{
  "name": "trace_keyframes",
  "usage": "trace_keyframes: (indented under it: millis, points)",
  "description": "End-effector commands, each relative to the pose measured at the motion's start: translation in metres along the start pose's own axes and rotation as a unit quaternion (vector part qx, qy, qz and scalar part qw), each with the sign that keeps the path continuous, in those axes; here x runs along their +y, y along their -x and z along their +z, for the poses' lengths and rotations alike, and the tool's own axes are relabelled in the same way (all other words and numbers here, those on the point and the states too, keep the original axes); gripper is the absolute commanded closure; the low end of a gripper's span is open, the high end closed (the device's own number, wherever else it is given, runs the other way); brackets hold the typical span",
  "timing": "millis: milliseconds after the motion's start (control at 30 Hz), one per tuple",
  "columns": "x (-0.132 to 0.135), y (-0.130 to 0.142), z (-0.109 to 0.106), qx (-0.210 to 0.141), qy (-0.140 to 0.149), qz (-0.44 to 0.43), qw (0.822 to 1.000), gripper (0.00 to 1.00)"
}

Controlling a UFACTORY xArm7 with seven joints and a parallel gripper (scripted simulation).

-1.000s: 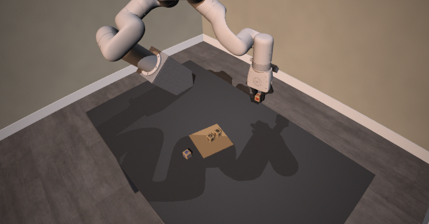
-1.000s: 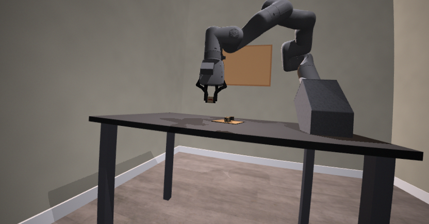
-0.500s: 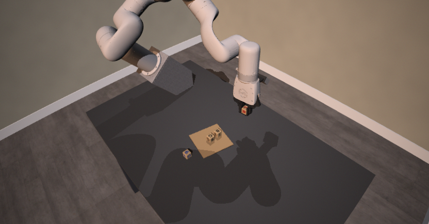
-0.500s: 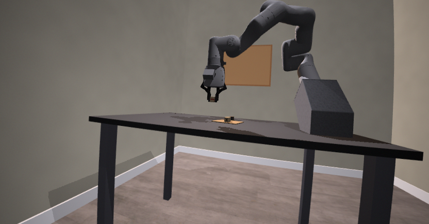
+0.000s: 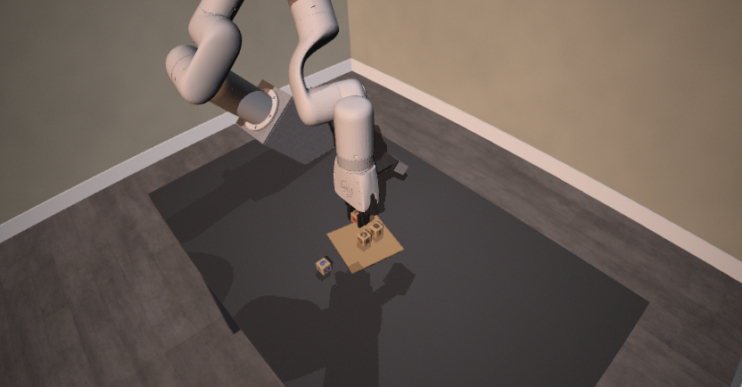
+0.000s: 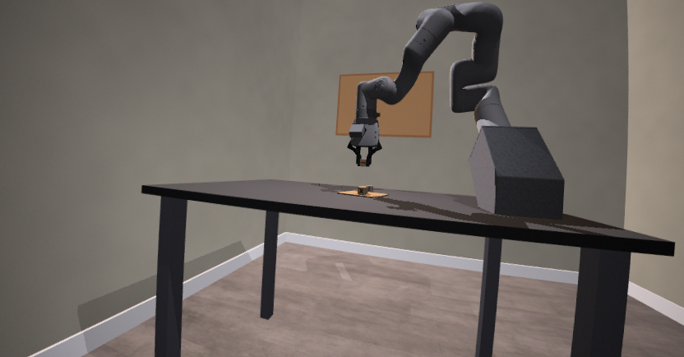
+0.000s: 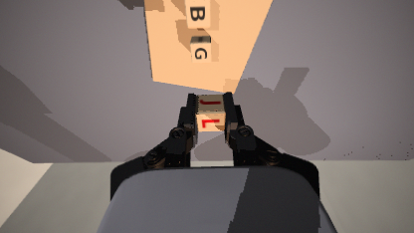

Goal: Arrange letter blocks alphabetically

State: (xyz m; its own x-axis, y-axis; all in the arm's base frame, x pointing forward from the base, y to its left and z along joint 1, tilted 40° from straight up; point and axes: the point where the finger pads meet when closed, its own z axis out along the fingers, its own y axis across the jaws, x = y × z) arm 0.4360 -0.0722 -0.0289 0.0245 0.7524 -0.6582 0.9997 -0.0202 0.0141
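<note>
My gripper (image 5: pixel 355 218) (image 6: pixel 363 163) (image 7: pixel 210 104) is shut on a wooden block (image 7: pixel 211 114) with a red L on its bright face and a red J on an adjoining face. It holds the block well above the table. The tan mat (image 5: pixel 352 261) (image 6: pixel 346 192) (image 7: pixel 163 62) lies flat. On it, a block with a black B on top (image 5: pixel 376 226) (image 7: pixel 197 14) stands close to a block with a black G on top (image 5: pixel 364 237) (image 7: pixel 201 54). A fourth block (image 5: pixel 323 266) with blue marks lies off the mat; its top mark is too small to read surely.
The dark table (image 5: pixel 466 281) (image 6: pixel 267 192) carries the mat and the robot's base (image 6: pixel 521 173). The arm's shadows fall across the table. A brown board (image 6: pixel 411 110) hangs on the wall behind the arm.
</note>
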Motion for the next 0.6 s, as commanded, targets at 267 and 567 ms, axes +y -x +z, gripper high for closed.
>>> trace_keyframes:
  millis: [267, 567]
  points:
    - [-0.0111, 0.0191, -0.0046, 0.010, 0.005, 0.007, 1.000, 0.79]
    - [-0.0110, 0.0190, -0.0025, 0.010, 0.005, 0.007, 1.000, 0.79]
